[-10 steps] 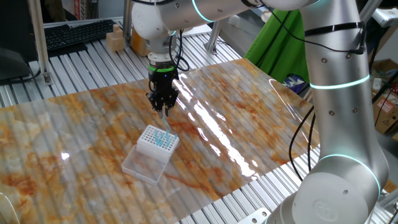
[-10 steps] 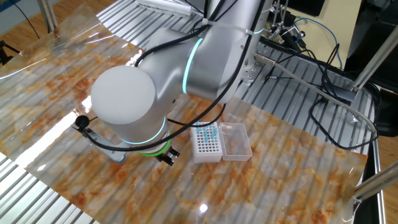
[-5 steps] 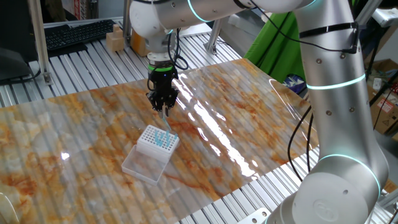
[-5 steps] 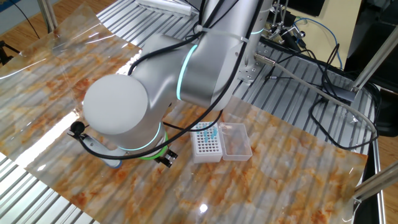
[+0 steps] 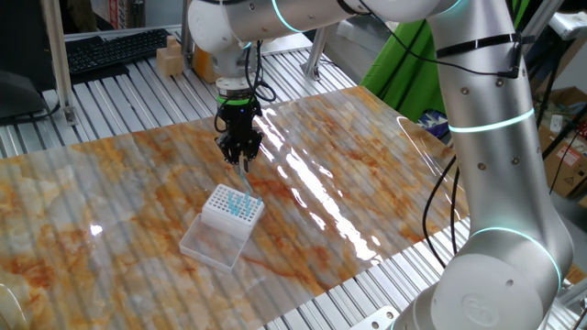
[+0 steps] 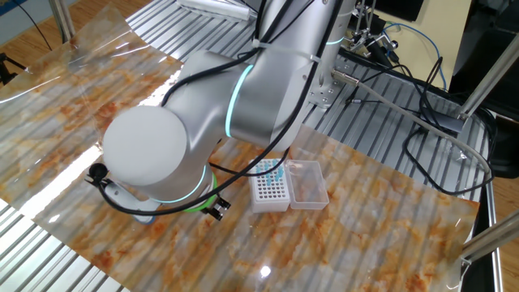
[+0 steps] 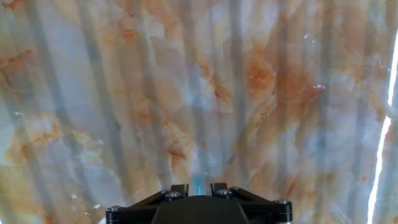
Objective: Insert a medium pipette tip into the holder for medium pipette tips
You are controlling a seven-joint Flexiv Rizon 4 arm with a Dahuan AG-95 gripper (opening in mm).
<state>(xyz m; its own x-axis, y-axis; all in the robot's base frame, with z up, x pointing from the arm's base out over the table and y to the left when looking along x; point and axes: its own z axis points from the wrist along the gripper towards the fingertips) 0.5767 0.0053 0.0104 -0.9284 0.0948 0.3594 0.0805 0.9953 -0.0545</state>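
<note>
1. One slender, pale-blue translucent medium pipette tip [image 5: 243, 170] hangs point-down from the tool [image 5: 240, 161], whose black fingers are pressed together on its upper end; in the hand view the tip [image 7: 198, 183] shows as a blurred blue sliver between the two finger ends of the tool [image 7: 198, 188].
2. The tip hangs in the air above the desk [image 5: 110, 202], near the holder for medium pipette tips [image 5: 232, 207] but apart from it.
3. The holder is a small white plastic box with a grid of little holes on top; several blue tips [image 5: 242, 205] already stand in it (bunched toward one side). A clear, shallow tray [image 5: 214, 244] is attached to its side.
4. In the other fixed view the arm's rounded grey joint partly hides the tool; the holder [image 6: 270, 190] and tray [image 6: 308, 182] show beside it.
5. The desk is ribbed metal slats under a glossy sheet with an orange-and-grey marbled pattern, streaked with glare.
6. Around it: a keyboard [image 5: 115, 50], green cloth [image 5: 408, 69], and black cables [image 6: 422, 113].
</note>
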